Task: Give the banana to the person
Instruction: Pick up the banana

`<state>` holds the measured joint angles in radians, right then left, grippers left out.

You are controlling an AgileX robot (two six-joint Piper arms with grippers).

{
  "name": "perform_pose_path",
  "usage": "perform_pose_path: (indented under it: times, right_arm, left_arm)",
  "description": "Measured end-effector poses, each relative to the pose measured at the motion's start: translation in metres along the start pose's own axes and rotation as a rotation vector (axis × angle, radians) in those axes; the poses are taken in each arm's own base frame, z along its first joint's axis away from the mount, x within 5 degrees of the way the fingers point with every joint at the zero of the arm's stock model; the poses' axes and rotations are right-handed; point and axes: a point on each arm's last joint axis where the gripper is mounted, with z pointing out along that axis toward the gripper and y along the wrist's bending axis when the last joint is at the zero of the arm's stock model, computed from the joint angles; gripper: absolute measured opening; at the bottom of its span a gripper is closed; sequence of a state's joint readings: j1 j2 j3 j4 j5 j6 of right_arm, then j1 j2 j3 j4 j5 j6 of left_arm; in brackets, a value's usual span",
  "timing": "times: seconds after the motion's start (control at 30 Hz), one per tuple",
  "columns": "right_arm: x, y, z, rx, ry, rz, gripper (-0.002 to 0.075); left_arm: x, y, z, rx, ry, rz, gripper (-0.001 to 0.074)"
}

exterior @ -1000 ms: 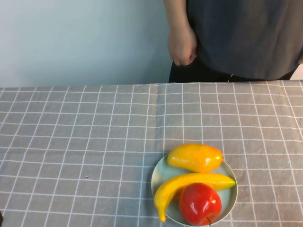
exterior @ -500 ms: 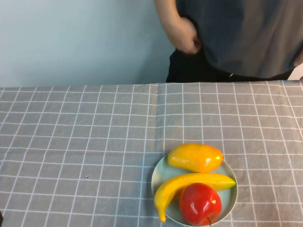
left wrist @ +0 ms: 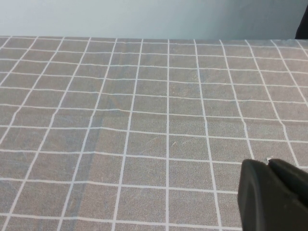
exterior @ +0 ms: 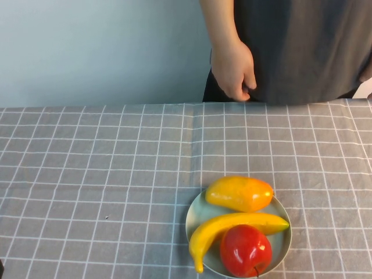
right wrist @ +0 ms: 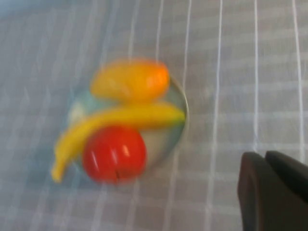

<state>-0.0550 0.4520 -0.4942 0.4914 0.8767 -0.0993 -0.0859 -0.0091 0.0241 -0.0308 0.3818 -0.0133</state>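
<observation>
high view gives me the banana (exterior: 232,228) lying on the plate (exterior: 283,247) near the table's front edge, w/ the apple (exterior: 245,250) touching its near side and the mango (exterior: 239,193) behind it. only this view shows the person (exterior: 302,46) beyond the far edge, hand (exterior: 232,70) hanging at the waist. right wrist view sees the fruit from above; right gripper (right wrist: 274,192) hovers beside the plate, holding nothing, can't tell how far open. left gripper (left wrist: 269,195) sits over bare cloth (left wrist: 144,120), same, can't tell.

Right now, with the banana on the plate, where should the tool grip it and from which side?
Probably from above, on the banana's bare curved left part, jaws across its width. The apple presses its middle and the mango lies behind. The right tool hovers beside the plate; the left tool is elsewhere.
</observation>
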Motion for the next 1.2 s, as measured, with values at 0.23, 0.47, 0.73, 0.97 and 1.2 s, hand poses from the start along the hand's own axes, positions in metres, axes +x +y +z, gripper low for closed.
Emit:
perform_pose_path:
  times: [0.23,0.47,0.73,0.97,1.2]
  right_arm:
    - [-0.059,0.008,0.014,0.045,0.296,-0.149,-0.0009]
    - [-0.096,0.039,0.059,-0.036,0.450,-0.334,-0.0009]
    - [-0.096,0.117,0.124,-0.112,0.608,-0.774,-0.0009]
    - [-0.081,0.165,0.165,-0.242,0.654,-1.132,0.0064]
    - [-0.053,0.166,0.206,-0.390,0.769,-1.450,0.0340]
  left_arm:
    - [0.000,0.000,0.000,0.000,0.000,0.000,-0.0002]
    - [0.000,0.000,0.000,0.000,0.000,0.000,-0.0002]
    - [0.000,0.000,0.000,0.000,0.000,0.000,-0.0002]
    - [0.000,0.000,0.000,0.000,0.000,0.000,-0.0002]
    - [0.000,0.000,0.000,0.000,0.000,0.000,-0.0002]
